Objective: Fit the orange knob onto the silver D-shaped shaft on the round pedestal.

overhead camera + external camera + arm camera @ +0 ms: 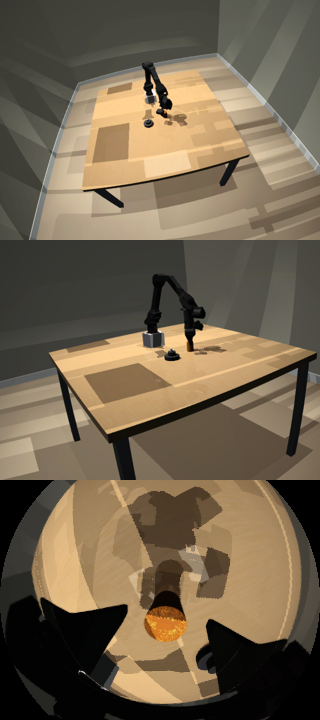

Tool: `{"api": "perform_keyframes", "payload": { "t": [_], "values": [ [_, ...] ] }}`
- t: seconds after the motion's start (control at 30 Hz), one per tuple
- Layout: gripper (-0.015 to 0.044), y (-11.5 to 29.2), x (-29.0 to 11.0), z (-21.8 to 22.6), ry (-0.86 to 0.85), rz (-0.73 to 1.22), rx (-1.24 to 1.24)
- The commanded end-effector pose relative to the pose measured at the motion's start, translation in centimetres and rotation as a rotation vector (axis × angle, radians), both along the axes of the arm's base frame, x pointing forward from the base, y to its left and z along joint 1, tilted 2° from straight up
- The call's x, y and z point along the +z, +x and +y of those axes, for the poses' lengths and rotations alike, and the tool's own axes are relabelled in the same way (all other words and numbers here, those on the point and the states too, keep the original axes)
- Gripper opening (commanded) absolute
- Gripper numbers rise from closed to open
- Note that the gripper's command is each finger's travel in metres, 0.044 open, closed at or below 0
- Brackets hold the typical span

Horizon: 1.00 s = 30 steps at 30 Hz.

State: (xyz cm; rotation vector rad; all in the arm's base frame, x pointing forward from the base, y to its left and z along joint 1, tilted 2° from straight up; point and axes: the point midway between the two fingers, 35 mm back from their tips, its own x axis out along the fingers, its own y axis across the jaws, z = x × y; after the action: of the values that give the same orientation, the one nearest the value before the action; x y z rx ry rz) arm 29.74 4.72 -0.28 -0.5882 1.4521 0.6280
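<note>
The orange knob [164, 113] [189, 346] [166, 623] stands upright on the table. My gripper [162, 112] [190, 341] [168, 616] is open and points straight down over it, with one finger on each side of the knob and neither touching it. The round black pedestal [148, 123] [171, 355] stands on the table a short way to the left of the knob. The silver D-shaped shaft [148, 120] [170, 349] sticks up from its middle. The pedestal shows only partly in the wrist view.
The arm's grey base block [150, 98] [153, 339] stands on the wooden table [160, 165] [144, 405] behind the pedestal. Dark shadows of the arm lie on the table to the right of the knob.
</note>
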Motion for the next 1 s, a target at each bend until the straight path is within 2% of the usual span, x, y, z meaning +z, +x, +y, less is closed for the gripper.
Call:
{"api": "perform_keyframes", "payload": {
  "t": [0.0, 0.7, 0.97],
  "values": [
    [0.0440, -0.2, -0.8, -0.1, -0.006, 0.009, -0.003],
    [0.0440, -0.4, -3.9, 0.0, -0.006, 0.009, -0.003],
    [0.0230, -0.4, -3.9, 0.0, -0.006, 0.009, -0.003]
  ]
}}
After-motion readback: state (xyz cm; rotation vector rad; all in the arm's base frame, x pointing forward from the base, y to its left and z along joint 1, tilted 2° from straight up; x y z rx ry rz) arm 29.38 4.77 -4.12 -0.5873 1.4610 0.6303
